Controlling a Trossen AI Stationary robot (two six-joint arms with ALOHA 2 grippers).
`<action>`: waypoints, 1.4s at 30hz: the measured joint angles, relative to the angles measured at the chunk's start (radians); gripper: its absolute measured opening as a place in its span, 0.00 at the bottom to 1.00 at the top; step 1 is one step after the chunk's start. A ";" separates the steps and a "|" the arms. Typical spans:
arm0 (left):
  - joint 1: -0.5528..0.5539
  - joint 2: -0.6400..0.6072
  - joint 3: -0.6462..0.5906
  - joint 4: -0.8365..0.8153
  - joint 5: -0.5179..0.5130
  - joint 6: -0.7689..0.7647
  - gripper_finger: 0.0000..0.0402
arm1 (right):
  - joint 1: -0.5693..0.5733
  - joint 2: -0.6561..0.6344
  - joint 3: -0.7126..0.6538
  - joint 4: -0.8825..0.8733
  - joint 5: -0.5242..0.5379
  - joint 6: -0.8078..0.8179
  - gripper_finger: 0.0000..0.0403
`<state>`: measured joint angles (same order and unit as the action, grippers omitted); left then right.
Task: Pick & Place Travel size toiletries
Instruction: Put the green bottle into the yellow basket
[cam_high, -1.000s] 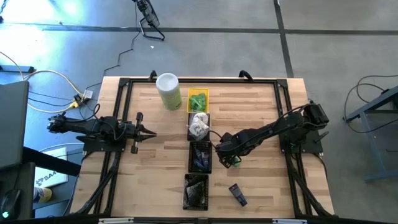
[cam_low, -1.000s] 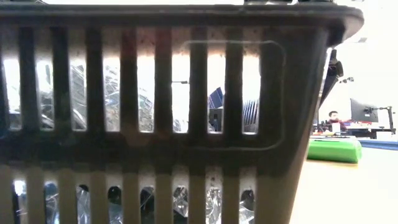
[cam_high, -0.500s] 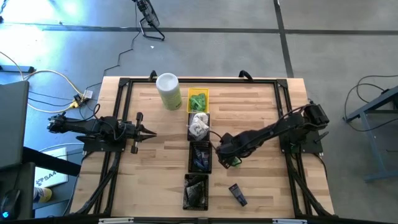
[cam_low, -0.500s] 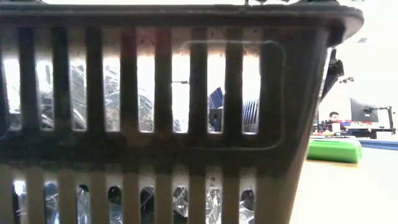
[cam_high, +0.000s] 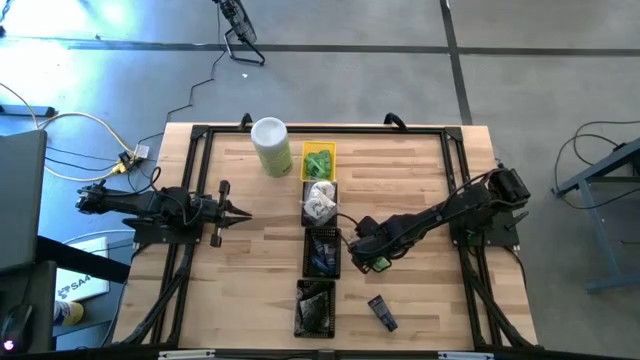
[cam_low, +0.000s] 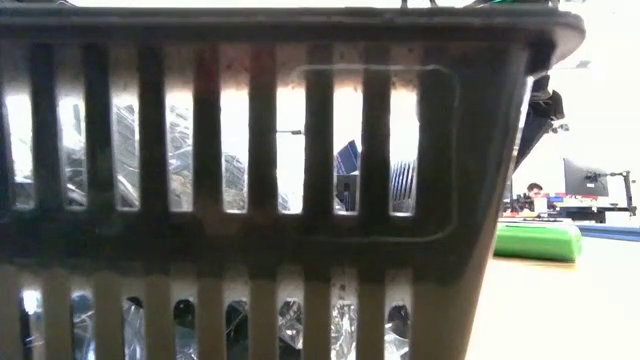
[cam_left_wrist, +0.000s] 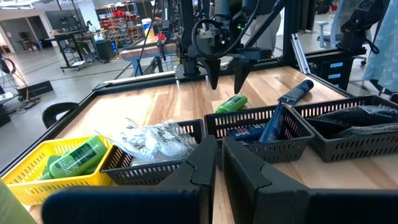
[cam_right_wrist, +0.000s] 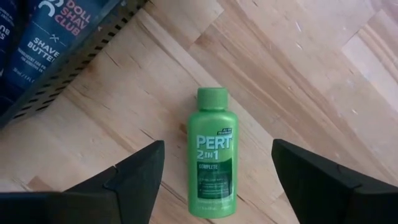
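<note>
Hovering over the green bottle (cam_right_wrist: 212, 154), your right gripper (cam_high: 373, 259) has its fingers spread wide, one on either side and not touching it. That bottle lies flat on the table (cam_high: 420, 180), just beside the black basket (cam_high: 322, 252) of dark blue tubes (cap pointing away from the wrist). Your left gripper (cam_high: 243, 212) waits at the table's left, fingers together.

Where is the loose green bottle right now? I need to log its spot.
The green bottle lies flat on the table, right of the black basket of dark tubes, directly beneath the right gripper.
</note>
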<state>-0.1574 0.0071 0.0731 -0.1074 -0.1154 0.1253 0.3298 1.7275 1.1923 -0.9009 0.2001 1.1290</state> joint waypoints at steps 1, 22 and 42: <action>0.000 0.000 0.000 0.000 0.000 0.000 0.06 | 0.000 0.000 0.000 0.000 0.000 0.005 0.72; 0.000 0.000 0.000 0.000 0.000 0.000 0.06 | 0.031 0.015 -0.194 0.202 -0.062 0.084 0.71; 0.000 0.000 0.000 0.000 0.000 0.000 0.06 | 0.031 0.013 -0.241 0.285 -0.077 0.083 0.71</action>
<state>-0.1571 0.0067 0.0731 -0.1074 -0.1158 0.1253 0.3604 1.7405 0.9516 -0.6158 0.1230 1.2118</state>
